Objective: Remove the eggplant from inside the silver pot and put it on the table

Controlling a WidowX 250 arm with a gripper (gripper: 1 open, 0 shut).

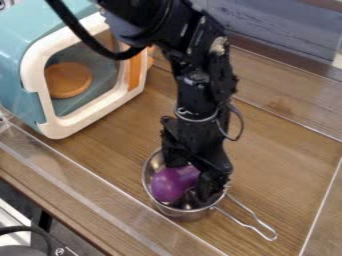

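The silver pot [163,196] sits on the wood-grain table [287,130] near its front edge, its wire handle [251,226] pointing to the lower right. Inside it lies the purple eggplant [173,184]. My gripper [191,175] points straight down into the pot, open, with one finger on each side of the eggplant's right part. The fingertips are low inside the pot, partly hidden behind the eggplant and rim. Whether the fingers touch the eggplant I cannot tell.
A teal-and-cream toy microwave [60,75] stands at the left with a round orange item [67,78] inside. A clear glossy edging [94,215] runs along the table's front. Bare tabletop lies to the right of the pot.
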